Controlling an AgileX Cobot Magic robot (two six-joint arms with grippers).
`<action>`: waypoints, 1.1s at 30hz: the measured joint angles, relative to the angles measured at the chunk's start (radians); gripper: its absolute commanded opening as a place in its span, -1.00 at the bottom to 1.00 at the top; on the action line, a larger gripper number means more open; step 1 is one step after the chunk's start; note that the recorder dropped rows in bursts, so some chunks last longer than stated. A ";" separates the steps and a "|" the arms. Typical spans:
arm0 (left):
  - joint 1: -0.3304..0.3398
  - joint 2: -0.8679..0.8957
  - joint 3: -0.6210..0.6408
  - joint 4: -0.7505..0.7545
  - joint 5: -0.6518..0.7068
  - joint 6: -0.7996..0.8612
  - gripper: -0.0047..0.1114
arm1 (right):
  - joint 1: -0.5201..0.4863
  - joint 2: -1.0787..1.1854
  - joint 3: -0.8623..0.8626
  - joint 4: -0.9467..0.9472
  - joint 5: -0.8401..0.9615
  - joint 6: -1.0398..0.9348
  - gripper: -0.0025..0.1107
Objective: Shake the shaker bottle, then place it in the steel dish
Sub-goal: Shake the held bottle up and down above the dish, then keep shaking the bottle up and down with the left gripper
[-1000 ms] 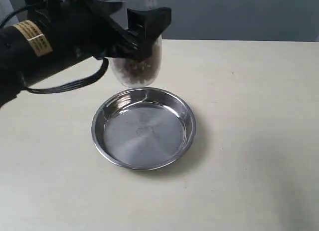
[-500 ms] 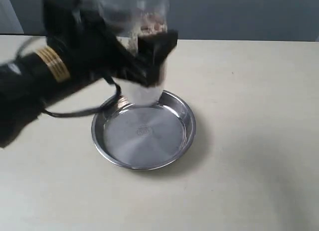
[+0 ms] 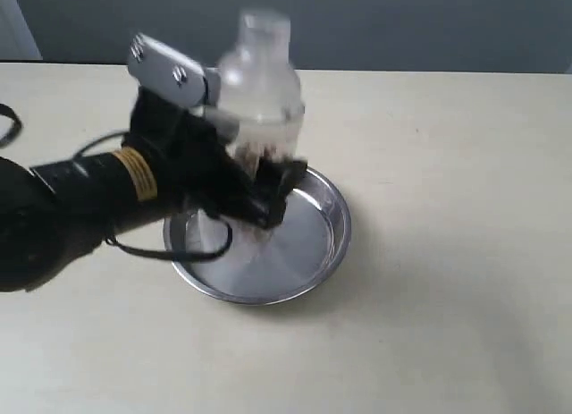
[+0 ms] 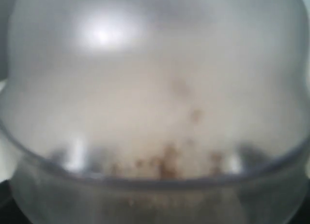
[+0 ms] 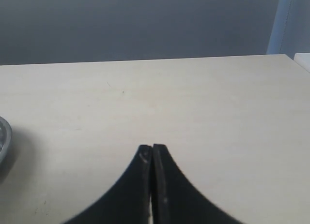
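Note:
The shaker bottle (image 3: 259, 88) stands upright over the steel dish (image 3: 322, 240), cap up, frosted dome blurred by motion, brown granules low inside. My left gripper (image 3: 255, 186) is shut on its lower body from the left. The bottle's base is still above the dish floor. In the left wrist view the shaker bottle (image 4: 155, 108) fills the whole picture but for the fingers' dark edges in the lower corners. My right gripper (image 5: 152, 147) is shut on nothing above bare table; a sliver of the steel dish (image 5: 4, 137) shows at that view's edge.
The pale table (image 3: 447, 208) stretches right of the dish and in front of it. The left arm's black body and cable (image 3: 80, 208) lie over the table left of the dish. A dark wall runs behind the far edge.
The left arm has come down almost straight, lowering the bottle toward the dish. The whole bottle with its cap now shows.

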 measured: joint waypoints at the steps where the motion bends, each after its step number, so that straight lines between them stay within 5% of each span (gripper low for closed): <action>1: 0.000 0.011 0.006 0.004 0.053 -0.013 -0.91 | 0.000 0.000 0.000 0.000 0.000 0.000 -0.97; 4: -0.002 -0.074 -0.023 0.067 0.105 -0.045 -0.91 | 0.000 0.000 0.000 0.000 0.000 0.000 -0.97; 8: 0.008 -0.178 -0.067 0.089 -0.012 -0.045 -0.91 | 0.000 0.000 0.000 0.000 0.000 0.000 -0.97; 11: 0.037 -0.110 -0.036 0.049 -0.026 -0.045 -0.91 | 0.000 0.000 0.000 0.000 0.000 0.000 -0.97; 16: 0.035 -0.052 -0.013 0.050 0.135 -0.076 -0.91 | 0.000 0.000 0.000 0.000 0.000 0.000 -0.97; 23: 0.031 -0.096 -0.025 0.074 -0.044 -0.082 -0.91 | 0.000 0.000 0.000 0.000 0.000 0.000 -0.97; 28: 0.008 0.007 0.022 0.087 0.093 -0.138 -0.91 | 0.000 0.000 0.000 0.000 0.000 0.000 -0.97; 31: -0.011 -0.134 -0.032 0.099 -0.075 -0.077 -0.91 | 0.000 0.000 0.000 0.000 0.000 0.000 -0.97; 33: -0.011 -0.043 0.008 0.013 -0.105 -0.001 -0.91 | 0.000 0.000 0.000 0.000 0.000 0.000 -0.97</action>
